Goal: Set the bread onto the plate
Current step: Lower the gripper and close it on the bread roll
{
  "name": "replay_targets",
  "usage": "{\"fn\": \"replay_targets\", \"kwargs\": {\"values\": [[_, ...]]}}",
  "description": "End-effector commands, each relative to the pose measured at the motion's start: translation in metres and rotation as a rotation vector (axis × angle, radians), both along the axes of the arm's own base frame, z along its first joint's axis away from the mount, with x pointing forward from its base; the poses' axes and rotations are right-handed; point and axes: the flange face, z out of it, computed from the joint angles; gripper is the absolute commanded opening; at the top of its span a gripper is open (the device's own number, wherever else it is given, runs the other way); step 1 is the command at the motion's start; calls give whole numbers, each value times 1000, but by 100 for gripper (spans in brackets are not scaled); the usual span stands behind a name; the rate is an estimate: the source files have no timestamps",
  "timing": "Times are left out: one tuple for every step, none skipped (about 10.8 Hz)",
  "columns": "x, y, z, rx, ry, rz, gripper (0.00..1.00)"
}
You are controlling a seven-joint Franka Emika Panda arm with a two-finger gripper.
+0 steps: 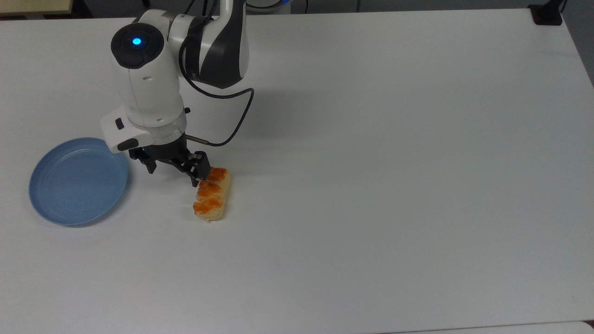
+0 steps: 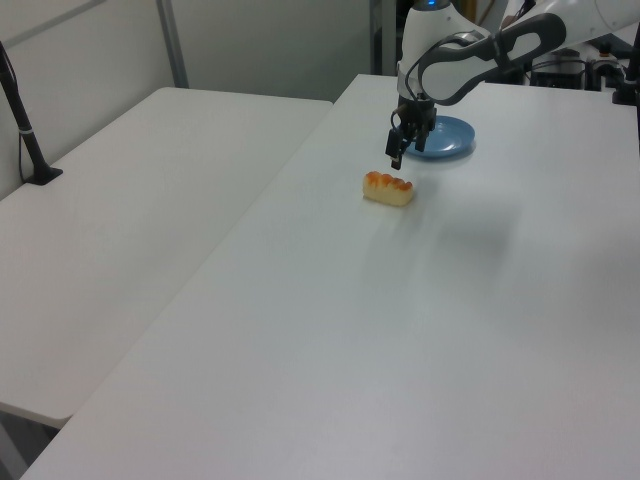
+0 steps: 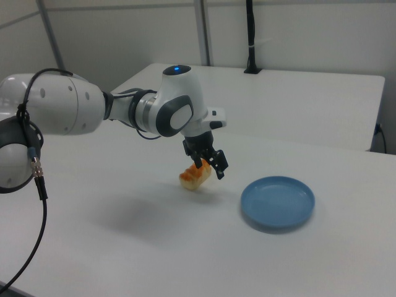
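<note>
In the top view the plate (image 1: 78,181) lies on the table (image 1: 394,162), left of the fingers (image 1: 149,166), empty. The fingers are spread apart, gripping nothing. The bread (image 1: 212,193) lies just beside the right fingertip, on the table.

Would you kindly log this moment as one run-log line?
phase: approach | gripper: open, beside bread | bread: on table | plate: empty
</note>
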Motion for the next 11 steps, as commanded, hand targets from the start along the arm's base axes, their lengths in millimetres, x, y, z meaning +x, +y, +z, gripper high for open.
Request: {"fn": "replay_targets", "kwargs": {"values": [[5,29,6,70,-23,-31,100],[7,46,3,82,-24,-38,100],[9,66,-2,80,-19,-22,100],[10,74,-13,79,-5,-14,100],[10,74,-21,77,6,-12,100],[13,73,-29,74,-5,-10,100],[14,70,-30,64,-24,-8,100],[14,65,-33,55,-23,-4,99],[14,62,-39,53,-15,-5,84],[15,64,-41,53,-13,-2,66],[15,67,-48,52,-10,3,47]]}}
